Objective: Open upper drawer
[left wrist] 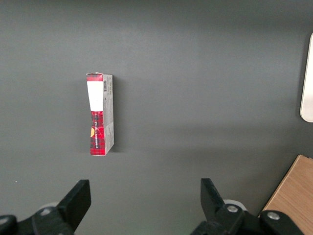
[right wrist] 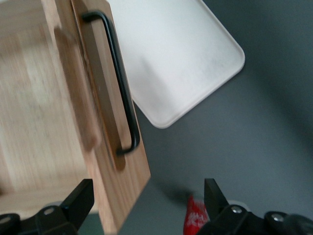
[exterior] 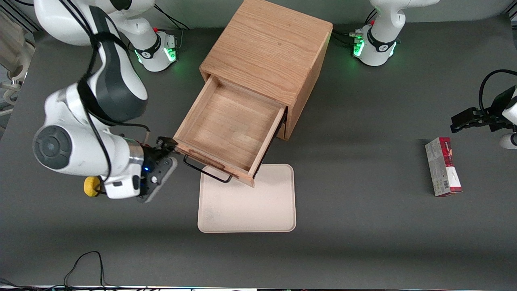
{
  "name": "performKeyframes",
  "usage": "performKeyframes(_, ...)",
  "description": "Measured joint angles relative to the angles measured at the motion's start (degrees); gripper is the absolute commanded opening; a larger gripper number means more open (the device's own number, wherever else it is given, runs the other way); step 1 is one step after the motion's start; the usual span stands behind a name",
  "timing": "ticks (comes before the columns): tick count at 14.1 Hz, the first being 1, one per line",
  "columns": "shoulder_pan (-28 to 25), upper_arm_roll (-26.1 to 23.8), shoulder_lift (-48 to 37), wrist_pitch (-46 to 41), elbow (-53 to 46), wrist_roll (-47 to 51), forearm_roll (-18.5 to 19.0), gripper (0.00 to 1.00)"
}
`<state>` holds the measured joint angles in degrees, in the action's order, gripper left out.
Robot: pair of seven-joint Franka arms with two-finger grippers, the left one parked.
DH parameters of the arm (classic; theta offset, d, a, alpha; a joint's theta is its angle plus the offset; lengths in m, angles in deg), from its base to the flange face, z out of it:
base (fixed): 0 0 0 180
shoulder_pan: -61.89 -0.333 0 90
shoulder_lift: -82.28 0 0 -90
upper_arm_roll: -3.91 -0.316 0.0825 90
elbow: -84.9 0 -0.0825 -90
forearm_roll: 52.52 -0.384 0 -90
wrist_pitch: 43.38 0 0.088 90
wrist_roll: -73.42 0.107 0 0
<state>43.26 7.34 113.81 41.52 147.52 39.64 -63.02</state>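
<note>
The upper drawer (exterior: 232, 127) stands pulled far out of the oak cabinet (exterior: 268, 50), above the tray (exterior: 247, 210), and the tool (exterior: 164, 150), spread and holding nothing beside its black handle (exterior: 206, 171), should retreat sideways without bumping the front panel.

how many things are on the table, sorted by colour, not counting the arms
wood: 1, the cabinet with its upper drawer pulled out
cream: 1, the tray
red and grey: 1, the box
yellow: 1, a small thing by the right arm's wrist
red: 1, a small thing by the open tool, beside the drawer front
total: 5
</note>
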Motion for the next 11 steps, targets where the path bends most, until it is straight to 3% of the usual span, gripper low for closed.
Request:
performKeyframes(5, 0.2, 7.7, -10.9, -2.1, 12.2, 1.6, 1.6, 1.00)
performKeyframes(8, 0.3, 9.8, -16.8, -2.2, 18.9, 8.9, 4.5, 1.00)
performKeyframes(11, 0.3, 12.4, -19.3, -2.1, 21.5, 11.8, 4.8, 1.00)
